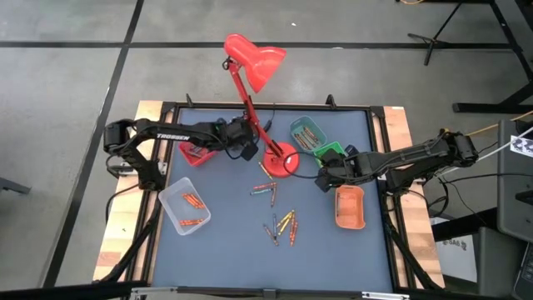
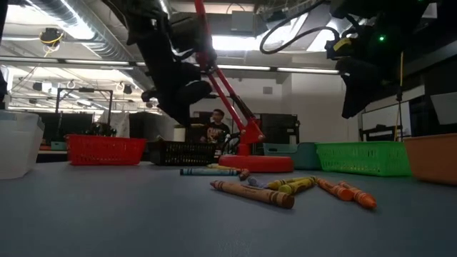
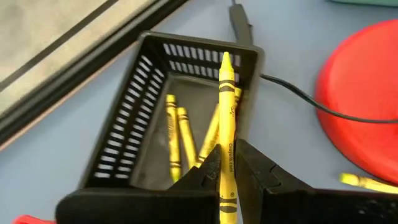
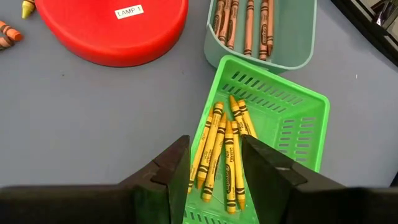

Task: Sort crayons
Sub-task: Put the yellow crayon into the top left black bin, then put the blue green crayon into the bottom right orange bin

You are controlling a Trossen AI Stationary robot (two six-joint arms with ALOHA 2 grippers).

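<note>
- Left gripper (image 3: 227,180) is clamped on a yellow crayon (image 3: 226,118), whose long axis runs straight out past the fingertips, its tip over the black basket (image 3: 118,143) directly beneath.
- Right gripper (image 4: 214,165), jaws apart and holding nothing, hovers over the green basket (image 4: 298,124).
- Loose crayons (image 1: 281,223) lie mid-table, nearer the right arm.

From my high view, the black basket (image 1: 242,151) is mostly hidden under the left tool (image 1: 247,140). The crayons (image 1: 191,210) in the clear tray (image 1: 184,206) are orange. The left wrist view cuts off the red lamp base (image 3: 367,93).
</note>
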